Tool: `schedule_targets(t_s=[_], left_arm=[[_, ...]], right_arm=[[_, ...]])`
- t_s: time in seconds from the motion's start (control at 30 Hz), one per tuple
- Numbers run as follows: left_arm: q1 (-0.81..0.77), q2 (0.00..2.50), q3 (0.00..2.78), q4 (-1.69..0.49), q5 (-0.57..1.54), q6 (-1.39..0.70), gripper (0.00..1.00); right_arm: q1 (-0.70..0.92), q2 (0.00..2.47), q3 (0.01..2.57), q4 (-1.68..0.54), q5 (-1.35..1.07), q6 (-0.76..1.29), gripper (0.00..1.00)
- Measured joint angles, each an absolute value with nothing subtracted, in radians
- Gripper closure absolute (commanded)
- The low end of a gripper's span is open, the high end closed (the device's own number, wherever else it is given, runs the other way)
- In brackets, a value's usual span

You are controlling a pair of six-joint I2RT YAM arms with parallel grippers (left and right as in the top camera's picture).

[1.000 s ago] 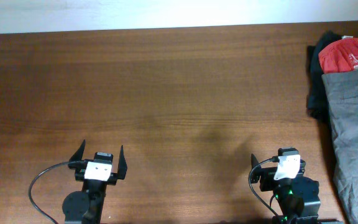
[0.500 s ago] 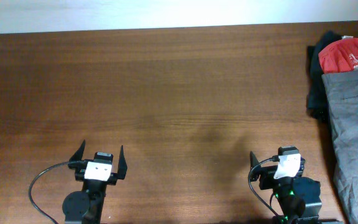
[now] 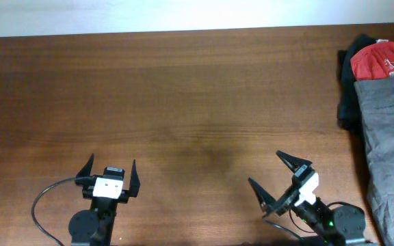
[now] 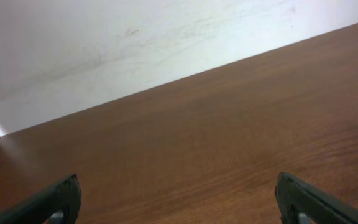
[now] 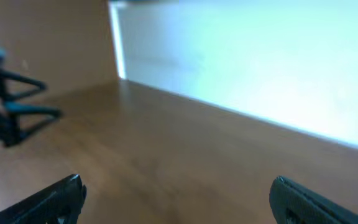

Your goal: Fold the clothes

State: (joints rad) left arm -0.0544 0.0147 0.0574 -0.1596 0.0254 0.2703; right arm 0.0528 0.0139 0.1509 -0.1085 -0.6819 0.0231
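My left gripper (image 3: 111, 165), at the lower left of the overhead frame, is spread wide and empty. My right gripper (image 3: 265, 169), at the lower right and angled leftward, is also spread and empty. The grey shorts (image 3: 388, 130) lie along the right edge of the table (image 3: 183, 96). A red garment (image 3: 380, 61) sits above them, and a dark garment (image 3: 351, 102), perhaps black, is at their left.

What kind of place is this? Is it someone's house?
Probably a robot practice bench, not a home: the left tool and right tool, both open, sit at a wooden table by a plain white wall, with a grey garment and a red garment piled at one edge.
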Motion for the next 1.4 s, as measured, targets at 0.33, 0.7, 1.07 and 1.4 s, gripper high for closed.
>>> schedule_targets(t_s=[0.33,0.7,1.07,1.4], left_arm=[[-0.054,0.015,0.057,-0.160,0.025,0.270,0.01],[-0.054,0.012,0.052,-0.161,0.025,0.270,0.01],[-0.054,0.013,0.051,-0.159,0.025,0.270,0.01],[-0.054,0.013,0.051,-0.160,0.025,0.270,0.01]], right_arm=[[0.053,0.059,0.214,0.106,-0.664,0.076,0.01],[0.050,0.871,0.976,-0.451,-0.273,-0.140,0.01],[-0.065,1.448,1.463,-0.778,0.215,-0.181,0.01],[-0.285,1.729,1.470,-0.677,0.336,-0.185,0.01]])
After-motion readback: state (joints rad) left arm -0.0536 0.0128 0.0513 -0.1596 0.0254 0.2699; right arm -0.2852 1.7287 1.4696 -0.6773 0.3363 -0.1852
